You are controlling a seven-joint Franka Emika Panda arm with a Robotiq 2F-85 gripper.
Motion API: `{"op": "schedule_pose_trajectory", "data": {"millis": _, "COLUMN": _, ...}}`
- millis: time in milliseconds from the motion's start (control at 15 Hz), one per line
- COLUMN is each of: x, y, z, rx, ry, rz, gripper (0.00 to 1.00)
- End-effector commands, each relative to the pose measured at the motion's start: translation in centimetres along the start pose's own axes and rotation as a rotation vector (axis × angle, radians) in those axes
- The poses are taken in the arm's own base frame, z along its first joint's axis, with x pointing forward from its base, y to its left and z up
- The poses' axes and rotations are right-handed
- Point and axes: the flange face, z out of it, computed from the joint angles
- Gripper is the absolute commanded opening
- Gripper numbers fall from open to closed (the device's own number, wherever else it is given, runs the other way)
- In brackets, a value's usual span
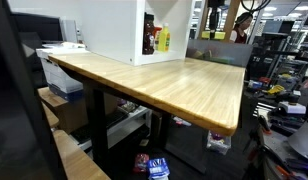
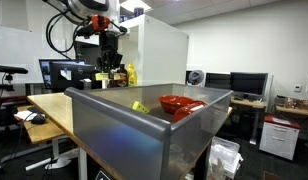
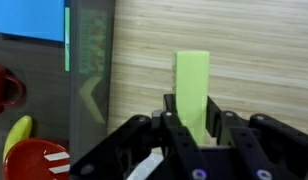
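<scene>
The green block [image 3: 191,72] is held level between the fingers [image 3: 216,118] of the gripper [image 3: 191,128], which is clenched near its middle, so both ends poke out past the fingertips. It sits over the wooden table [image 3: 254,40], just beside the grey bin [image 3: 91,60]; whether its far end rests on the wood or hangs above it cannot be told from the wrist view. The main risk, as I judge it, lies in that narrow hold near the block's middle: with so much of the block beyond the pads, a bump on a free end could lever it sideways or pull it out of the grip, and it would then drop or topple on the tabletop. The nearest thing to bump is the bin's wall, which rises close at the block's side; a sideways sweep at this height could catch its rim. Inside the bin lie a red bowl [image 2: 180,103] and a yellow item [image 2: 141,106], so a block let go from high above them could bounce off the bowl or knock the yellow piece about. Farther out, in an exterior view, bottles [image 2: 124,74] stand in the white shelf unit on the table, and a wide swing could tip them.
</scene>
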Motion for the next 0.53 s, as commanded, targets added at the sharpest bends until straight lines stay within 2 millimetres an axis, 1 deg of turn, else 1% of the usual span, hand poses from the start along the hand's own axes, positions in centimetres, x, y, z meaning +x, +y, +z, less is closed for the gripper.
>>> {"op": "schedule_pose_trajectory", "data": {"millis": 0, "x": -1.2, "y": 1.2, "z": -0.8, "rx": 0.018, "ry": 0.004, "rz": 0.036, "gripper": 0.07}}
{"op": "schedule_pose_trajectory", "data": {"millis": 133, "x": -1.3, "y": 2.2, "z": -1.0, "rx": 0.019, "ry": 0.010, "rz": 0.062, "gripper": 0.07}}
{"op": "schedule_pose_trajectory", "data": {"millis": 467, "x": -1.9, "y": 5.6, "z": -1.4, "rx": 0.032, "ry": 0.021, "rz": 0.150, "gripper": 0.07}}
